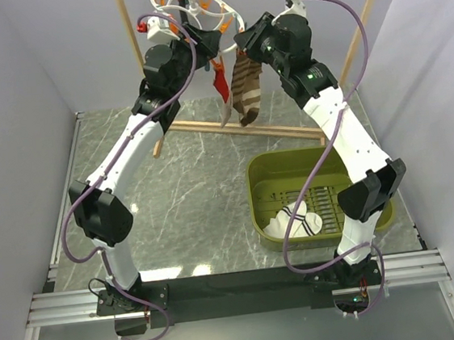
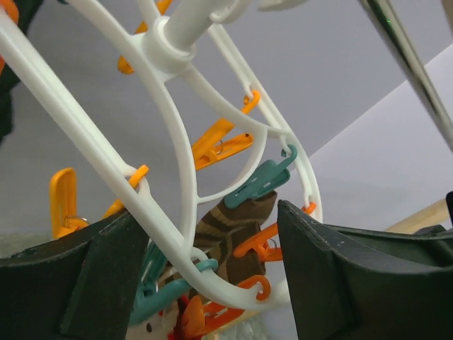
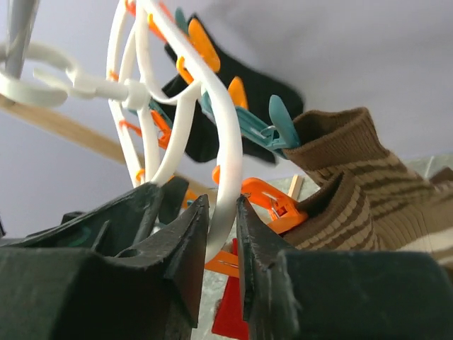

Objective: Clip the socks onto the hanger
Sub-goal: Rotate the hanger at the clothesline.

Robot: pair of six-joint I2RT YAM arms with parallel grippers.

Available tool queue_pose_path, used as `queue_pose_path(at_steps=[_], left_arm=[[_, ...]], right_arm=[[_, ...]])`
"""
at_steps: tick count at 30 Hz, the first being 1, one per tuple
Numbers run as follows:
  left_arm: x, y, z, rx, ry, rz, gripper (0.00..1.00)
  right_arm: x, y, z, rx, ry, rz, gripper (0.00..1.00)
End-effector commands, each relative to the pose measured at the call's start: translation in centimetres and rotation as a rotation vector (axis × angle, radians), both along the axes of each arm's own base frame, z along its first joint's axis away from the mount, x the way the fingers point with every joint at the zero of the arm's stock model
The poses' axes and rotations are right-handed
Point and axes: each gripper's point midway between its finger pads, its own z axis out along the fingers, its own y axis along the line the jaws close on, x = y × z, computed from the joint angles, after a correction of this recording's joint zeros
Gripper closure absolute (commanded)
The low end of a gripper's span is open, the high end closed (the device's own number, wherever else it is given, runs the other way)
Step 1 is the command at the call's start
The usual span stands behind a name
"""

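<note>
The white oval hanger (image 1: pixel 186 10) with orange and teal clips hangs from the rack bar at the back. It also shows in the left wrist view (image 2: pixel 177 142) and the right wrist view (image 3: pixel 225 134). My right gripper (image 3: pixel 222 234) is shut on the hanger's white rim. My left gripper (image 2: pixel 212 276) is open, with the rim's lower edge between its fingers and not touched. Two white socks (image 1: pixel 297 221) with dark cuff stripes lie in the green basket (image 1: pixel 265 184), far from both grippers.
Brown striped socks (image 1: pixel 245 91) and a red sock (image 1: pixel 220 81) hang clipped on the hanger; the brown ones show next to my right fingers (image 3: pixel 354 184). A black sock (image 3: pixel 212 92) hangs behind. The wooden rack frame (image 1: pixel 243 128) stands at the back.
</note>
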Motion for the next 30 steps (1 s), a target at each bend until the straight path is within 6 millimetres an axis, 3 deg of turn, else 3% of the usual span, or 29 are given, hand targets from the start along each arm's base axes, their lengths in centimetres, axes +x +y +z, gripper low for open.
queue_pose_path(at_steps=[1,4,8,12,13,21,24,30], left_arm=[[-3.5,3.4,7.1,-0.061,-0.129,0.007,0.23],[-3.2,6.8,7.7,-0.066,-0.135,0.026,0.19],[-4.5,8.4,9.3,-0.034,-0.192,0.008,0.13],[-4.7,10.3,10.0,0.007,-0.208,0.096,0.16],[-3.7,12.1,9.7,0.001,-0.189,0.153,0.18],[0.0,13.7,8.6,-0.036,-0.123,0.206,0.21],[1.7,14.1,6.7,-0.103,-0.002,0.208,0.22],[2.1,14.0,5.6,-0.165,0.055,0.198,0.27]], right_arm=[[0.3,-1.2,3.5,0.017,-0.100,-0.024,0.76],[1.5,-1.9,3.3,0.039,-0.098,-0.025,0.76],[2.7,-2.5,3.7,0.060,-0.105,-0.012,0.76],[3.1,-2.6,4.5,0.061,-0.129,-0.007,0.75],[3.3,-2.8,4.7,0.066,-0.142,-0.015,0.74],[3.5,-3.0,4.9,0.065,-0.154,-0.021,0.73],[3.5,-2.8,4.9,0.057,-0.155,-0.017,0.72],[3.7,-3.1,4.9,0.041,-0.163,-0.026,0.71]])
